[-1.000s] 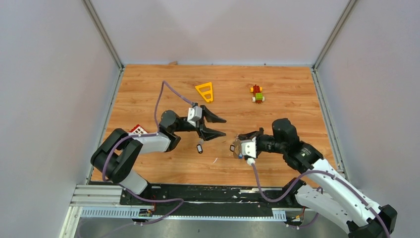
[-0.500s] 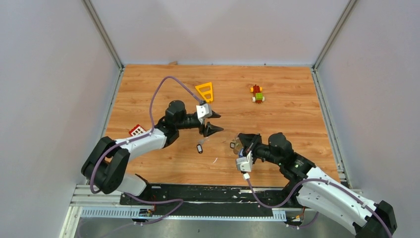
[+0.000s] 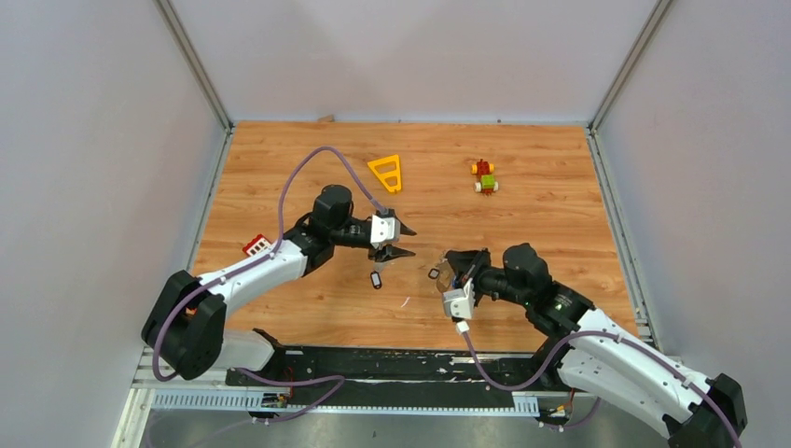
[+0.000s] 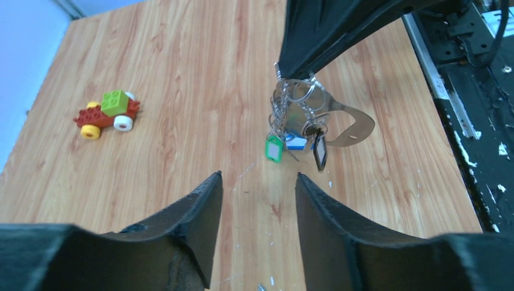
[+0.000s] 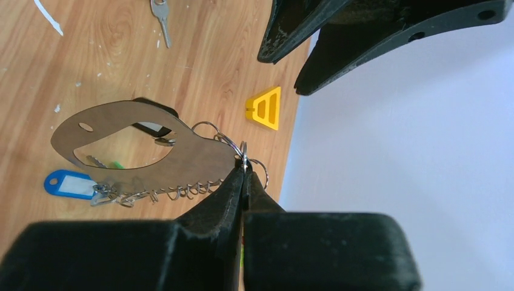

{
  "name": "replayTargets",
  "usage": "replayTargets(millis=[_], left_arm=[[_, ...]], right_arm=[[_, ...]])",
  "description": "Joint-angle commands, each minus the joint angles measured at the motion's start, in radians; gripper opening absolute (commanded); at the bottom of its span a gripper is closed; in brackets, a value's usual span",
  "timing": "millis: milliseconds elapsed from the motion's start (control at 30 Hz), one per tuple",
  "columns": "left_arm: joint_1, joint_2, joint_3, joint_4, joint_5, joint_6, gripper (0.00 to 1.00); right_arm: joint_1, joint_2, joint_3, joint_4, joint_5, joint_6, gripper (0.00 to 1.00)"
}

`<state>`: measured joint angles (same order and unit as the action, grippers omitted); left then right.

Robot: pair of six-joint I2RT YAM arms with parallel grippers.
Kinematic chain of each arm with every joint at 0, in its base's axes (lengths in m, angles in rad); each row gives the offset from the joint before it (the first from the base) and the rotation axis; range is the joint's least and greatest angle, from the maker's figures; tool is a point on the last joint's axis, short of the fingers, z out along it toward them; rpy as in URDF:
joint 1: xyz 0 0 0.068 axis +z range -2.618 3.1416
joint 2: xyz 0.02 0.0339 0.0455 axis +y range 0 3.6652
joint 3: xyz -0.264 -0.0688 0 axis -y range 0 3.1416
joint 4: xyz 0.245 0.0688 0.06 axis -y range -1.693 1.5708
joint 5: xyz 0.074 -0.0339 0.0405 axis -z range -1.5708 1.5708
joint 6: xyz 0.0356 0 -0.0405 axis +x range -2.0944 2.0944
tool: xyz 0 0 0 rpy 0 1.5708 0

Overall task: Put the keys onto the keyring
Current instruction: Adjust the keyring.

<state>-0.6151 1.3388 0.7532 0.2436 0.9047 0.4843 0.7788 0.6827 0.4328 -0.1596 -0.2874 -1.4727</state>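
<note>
A wooden table [image 3: 560,224] is carrying everything here, its orange-brown grain running side to side. A yellow triangle [image 3: 386,173] is lying flat toward the far side, a little left of centre. A toy car [image 3: 484,176] – red, green and yellow blocks on small wheels – is sitting well to its right, equally far back. Near the middle, one key [image 3: 376,278] with a dark tag is lying alone on the wood. A small red-and-white block [image 3: 257,246] is resting close to the left edge, and a few white scuffs [image 3: 407,301] are showing nearer the front.
</note>
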Motion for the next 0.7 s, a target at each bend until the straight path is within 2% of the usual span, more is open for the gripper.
replayTargets(millis=[0,100,367,667], left_arm=[[-0.044,-0.035,0.1,-0.202,0.035,0.203,0.52],[-0.083,-0.034,0.132,-0.269,0.004,0.238,0.47],[-0.115,-0.05,0.126,-0.182,-0.025,0.19,0.42],[-0.139,-0.045,0.114,-0.115,-0.058,0.172,0.35]], right_arm=[[0.007,0.063,0.144,-0.089,-0.058,0.112,0.0],[0.004,0.117,0.218,-0.151,-0.08,0.195,0.0],[-0.038,0.219,0.347,-0.234,-0.179,0.377,0.0],[-0.07,0.26,0.376,-0.246,-0.24,0.451,0.0]])
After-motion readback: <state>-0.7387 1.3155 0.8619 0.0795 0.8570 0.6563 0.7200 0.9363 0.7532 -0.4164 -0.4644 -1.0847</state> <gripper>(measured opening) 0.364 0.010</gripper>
